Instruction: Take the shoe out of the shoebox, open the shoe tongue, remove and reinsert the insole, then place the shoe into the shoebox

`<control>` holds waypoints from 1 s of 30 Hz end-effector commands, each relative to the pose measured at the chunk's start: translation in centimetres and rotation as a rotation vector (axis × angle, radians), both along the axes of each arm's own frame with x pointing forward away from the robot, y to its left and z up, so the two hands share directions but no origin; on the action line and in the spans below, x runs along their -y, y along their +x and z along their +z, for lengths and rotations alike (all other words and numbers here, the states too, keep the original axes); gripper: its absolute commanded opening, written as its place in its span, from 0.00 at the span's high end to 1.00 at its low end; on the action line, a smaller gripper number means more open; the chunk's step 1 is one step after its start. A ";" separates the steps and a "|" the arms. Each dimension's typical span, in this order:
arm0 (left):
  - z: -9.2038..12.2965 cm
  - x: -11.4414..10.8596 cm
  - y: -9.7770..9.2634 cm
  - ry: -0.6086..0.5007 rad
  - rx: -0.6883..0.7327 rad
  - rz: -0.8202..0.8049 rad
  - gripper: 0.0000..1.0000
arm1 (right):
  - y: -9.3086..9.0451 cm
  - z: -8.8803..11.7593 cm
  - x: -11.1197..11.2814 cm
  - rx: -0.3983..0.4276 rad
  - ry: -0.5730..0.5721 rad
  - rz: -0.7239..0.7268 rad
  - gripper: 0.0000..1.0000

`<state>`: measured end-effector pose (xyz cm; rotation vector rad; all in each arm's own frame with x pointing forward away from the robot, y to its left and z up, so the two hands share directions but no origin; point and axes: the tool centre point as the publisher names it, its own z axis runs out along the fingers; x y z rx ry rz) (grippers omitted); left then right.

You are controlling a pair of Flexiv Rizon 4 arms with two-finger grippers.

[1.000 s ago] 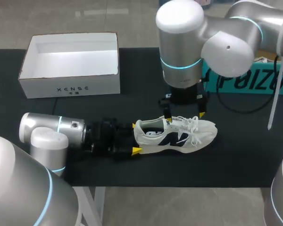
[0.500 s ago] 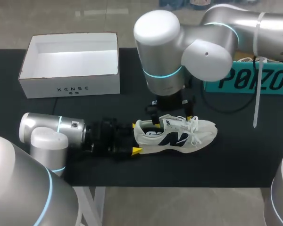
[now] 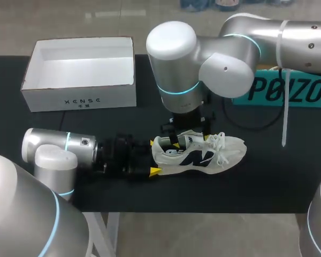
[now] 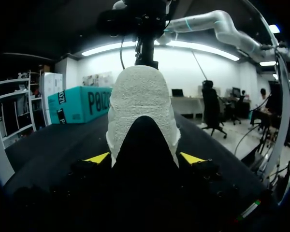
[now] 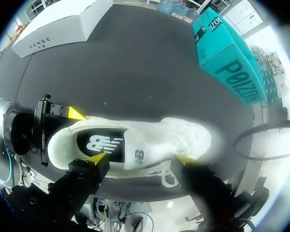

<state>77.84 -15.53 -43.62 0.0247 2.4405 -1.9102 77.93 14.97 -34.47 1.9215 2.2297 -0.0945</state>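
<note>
A white sneaker [image 3: 200,152] with a dark side logo lies on the black table, toe to the right. My left gripper [image 3: 153,157] is shut on its heel; in the left wrist view the heel [image 4: 142,104] fills the gap between both yellow tips. My right gripper [image 3: 190,141] hangs open just over the shoe's collar and tongue. In the right wrist view its gripper [image 5: 139,159] has its tips spread along the sneaker [image 5: 135,145], one by the collar and one by the laces. The white shoebox [image 3: 80,75] stands open and empty at the back left.
A teal box [image 3: 289,88] sits at the back right, behind my right arm. A dark cable hangs in a loop from that arm near the box. The table's front edge [image 3: 203,212] runs close below the shoe.
My right arm has swung left and come down over the shoe's opening. The shoe and my left arm have stayed where they were.
</note>
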 end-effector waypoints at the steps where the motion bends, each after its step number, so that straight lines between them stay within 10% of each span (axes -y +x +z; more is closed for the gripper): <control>1: -0.2 0.1 -0.2 0.002 0.000 0.002 1.00 | 0.2 -0.4 0.1 -0.004 0.004 0.000 0.77; 4: -0.2 0.1 -0.2 0.002 0.000 0.002 1.00 | 0.3 -0.6 0.3 -0.006 0.004 -0.003 1.00; 30: -0.2 0.1 -0.2 0.002 0.000 0.002 1.00 | 1.9 4.2 9.7 0.095 0.062 -0.231 1.00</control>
